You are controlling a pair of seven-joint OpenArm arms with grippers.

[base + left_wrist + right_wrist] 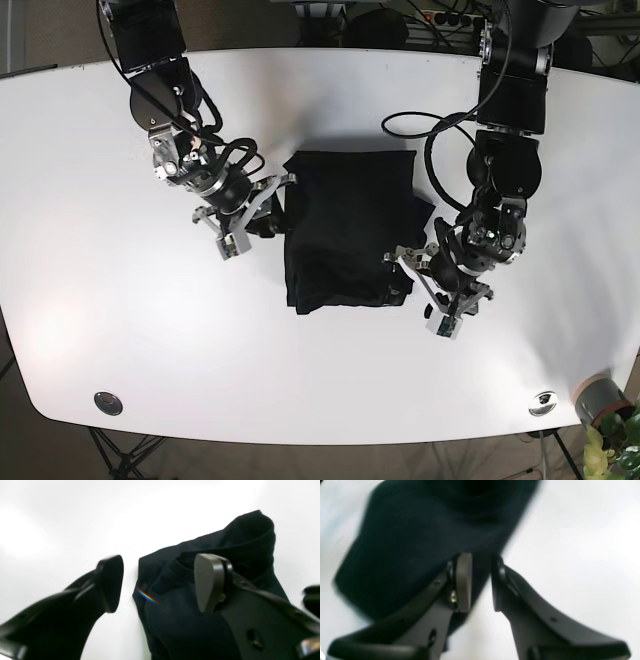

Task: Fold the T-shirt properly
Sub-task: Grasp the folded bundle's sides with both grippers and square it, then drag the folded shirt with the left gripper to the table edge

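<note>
The black T-shirt point(345, 225) lies folded into a rough rectangle at the middle of the white table point(330, 90). My left gripper point(408, 276) is at the shirt's lower right corner. In the left wrist view it point(160, 583) is wide open, with the shirt point(175, 630) below it and nothing between the pads. My right gripper point(278, 202) is at the shirt's left edge. In the right wrist view it point(480, 582) has a narrow gap between its fingers. The shirt's edge point(420, 530) shows in that gap but does not look pinched.
Two round metal fittings point(107, 402) point(543, 402) sit near the table's front edge. A grey cup point(598, 398) and a plant are past the front right corner. Cables hang along the left arm point(440, 150).
</note>
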